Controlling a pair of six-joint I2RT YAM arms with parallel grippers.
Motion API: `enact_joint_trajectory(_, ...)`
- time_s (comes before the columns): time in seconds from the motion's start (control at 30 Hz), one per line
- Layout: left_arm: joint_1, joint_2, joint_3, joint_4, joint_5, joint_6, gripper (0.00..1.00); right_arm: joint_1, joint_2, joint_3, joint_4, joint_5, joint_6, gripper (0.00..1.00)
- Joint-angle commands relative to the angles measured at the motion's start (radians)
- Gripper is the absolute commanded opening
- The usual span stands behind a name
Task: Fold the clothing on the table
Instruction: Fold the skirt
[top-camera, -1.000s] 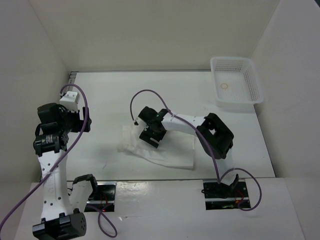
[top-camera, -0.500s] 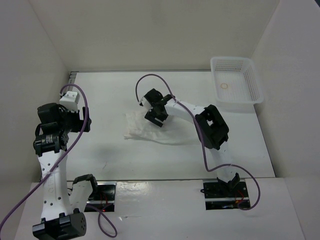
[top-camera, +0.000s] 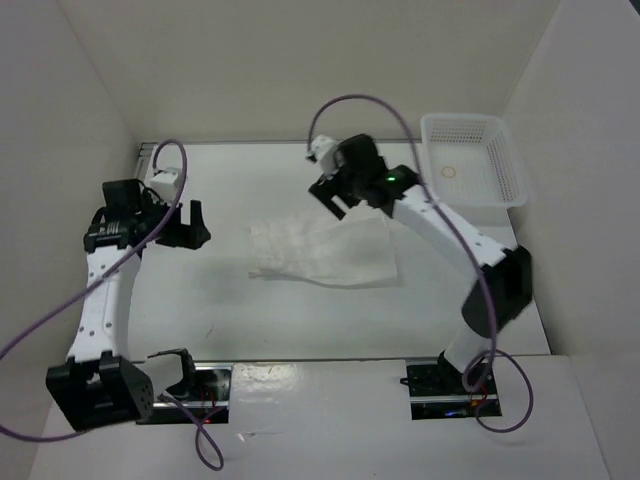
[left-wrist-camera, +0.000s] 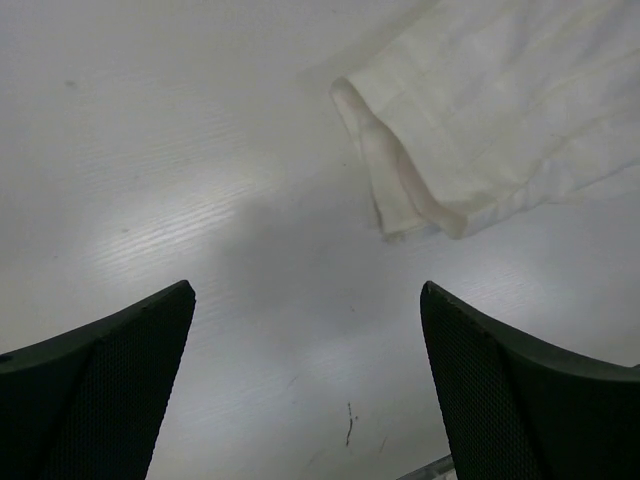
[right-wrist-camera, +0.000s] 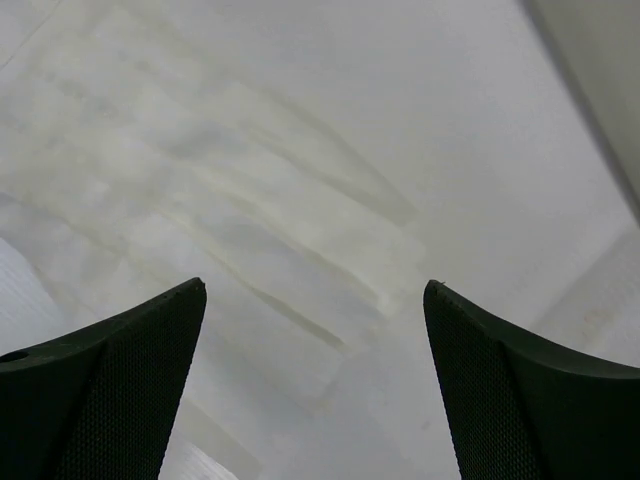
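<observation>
Two arms, one garment and one basket are showing on my screens, and I am listing them in turn. Item one, the clothing (top-camera: 322, 250), is lying flat near the middle of the table (top-camera: 230, 320) as a creased white shape, roughly rectangular. My left wrist camera is showing its nearest corner as a doubled, rolled-over lip resting on the tabletop. Item two, the left gripper (top-camera: 197, 225), is hanging over bare table to the left of the clothing and apart from it. Its fingers are standing wide apart with only tabletop between them, gripping nothing. Item three, the right gripper (top-camera: 333, 203), is hovering above the far edge of the clothing. Its wrist camera is looking down at a slant on long wrinkles in the fabric, and the fingers are spread wide and are not touching the cloth. Item four, the white perforated basket (top-camera: 430, 165), is sitting at the far right corner of the table, well apart from the clothing. A small orange ring-shaped mark (top-camera: 449, 171) is showing inside it, and I cannot tell what it is. Item five, the right arm's purple cable (top-camera: 352, 98), is arching high over the far side of the table, then trailing down along the arm. That arm is stretching diagonally over the table's right side, between the clothing and the basket. White walls (top-camera: 300, 60) are closing in the table on three sides.
</observation>
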Motion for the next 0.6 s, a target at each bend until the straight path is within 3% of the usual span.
enact_joint_trajectory(0.0,-0.058,0.152,0.069,0.042,0.135,-0.008,0.99,-0.194,-0.208,-0.117,0.018,-0.062,-0.022,0.93)
enact_joint_trajectory(0.07,-0.086,0.276,0.103,0.072,0.178,-0.031,0.99,-0.312,-0.318,-0.226,0.018,-0.113,-0.022,0.93)
enact_joint_trajectory(0.2,-0.110,0.524,0.162,0.097,0.299,-0.054,0.99,-0.405,-0.487,-0.387,0.004,-0.096,0.003,0.93)
enact_joint_trajectory(0.3,-0.119,0.618,0.183,0.115,0.372,-0.065,0.99,-0.486,-0.570,-0.430,-0.042,-0.151,0.017,0.93)
enact_joint_trajectory(0.57,-0.173,0.773,0.172,0.206,0.349,-0.155,0.99,-0.682,-0.676,-0.493,-0.091,-0.314,0.055,0.93)
